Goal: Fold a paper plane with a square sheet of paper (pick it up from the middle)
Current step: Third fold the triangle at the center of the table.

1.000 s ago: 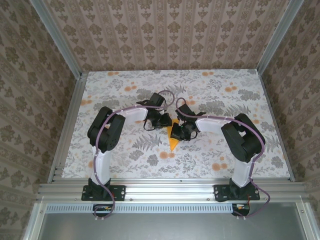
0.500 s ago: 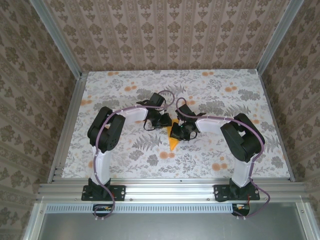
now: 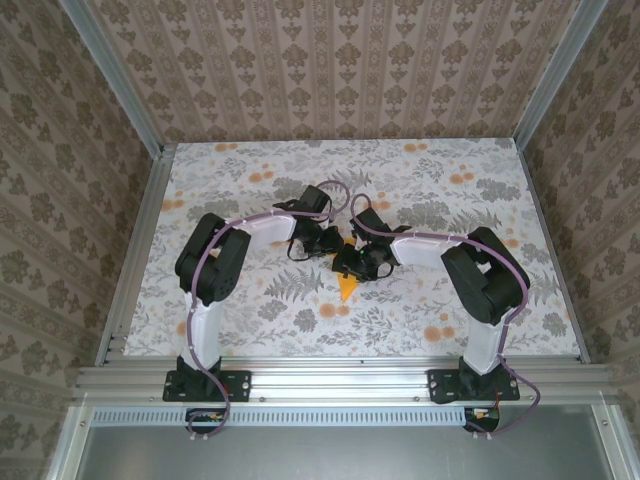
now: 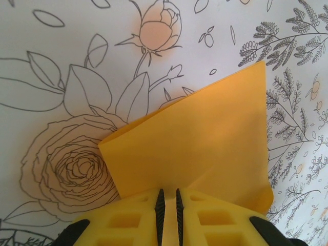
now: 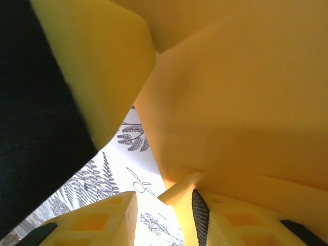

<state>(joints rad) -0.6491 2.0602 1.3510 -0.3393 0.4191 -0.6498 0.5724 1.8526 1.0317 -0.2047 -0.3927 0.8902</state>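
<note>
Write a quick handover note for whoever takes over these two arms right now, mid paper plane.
Left gripper: part open at the orange-yellow paper, not pinching its edge.
Right gripper: open, the paper beside one pad.
Paper: at the middle of the table, between both grippers, its point toward the arm bases.
Done: folded into a pointed shape.
Left: remaining creases; how many, I cannot tell.
</note>
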